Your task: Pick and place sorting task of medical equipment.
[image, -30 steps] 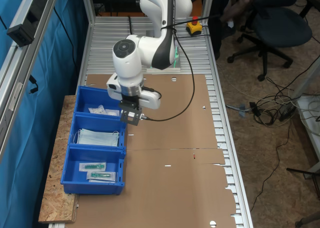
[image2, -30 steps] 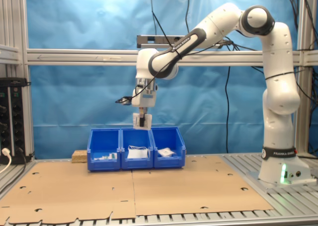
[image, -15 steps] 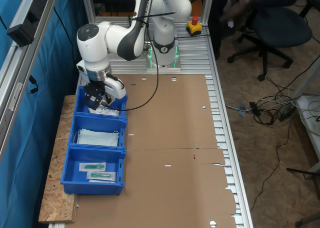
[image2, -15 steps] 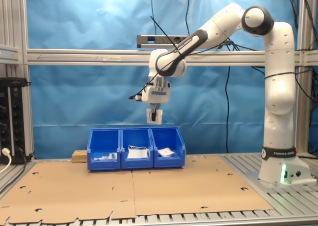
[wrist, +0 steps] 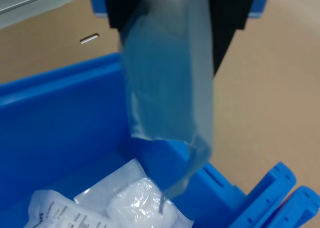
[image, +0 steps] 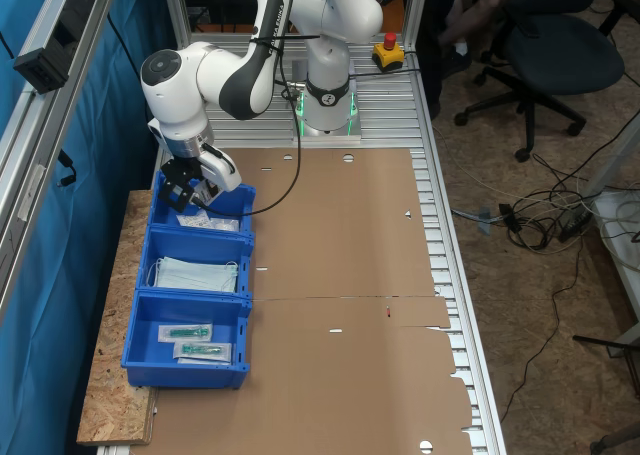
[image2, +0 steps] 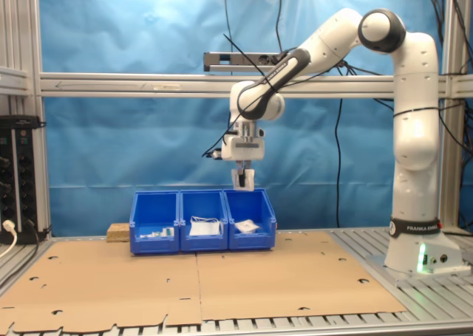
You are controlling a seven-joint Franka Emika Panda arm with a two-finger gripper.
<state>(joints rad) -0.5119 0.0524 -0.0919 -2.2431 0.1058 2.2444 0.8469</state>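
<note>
In the wrist view a flat, pale, crinkly packet (wrist: 167, 77) of medical equipment hangs straight down, with my gripper (wrist: 170, 12) shut on its upper edge. Under it lies the end blue bin (wrist: 55, 138), where several white sealed packets (wrist: 125, 200) rest. In the first exterior view my gripper (image: 184, 193) hovers over the bin (image: 243, 197) nearest the robot base. In the second exterior view my gripper (image2: 242, 183) hangs a short way above the bin (image2: 251, 236) at the row's right end.
Three blue bins stand in a row along the cardboard-covered table (image: 340, 275). The middle bin holds pale blue face masks (image: 190, 273). The third holds clear pouches with teal items (image: 195, 341). A person beside an empty office chair (image: 560, 45) is beyond the table.
My arm has swung from above the middle bin's edge to above the end bin nearest the base, carrying the packet, and has come down a little lower.
</note>
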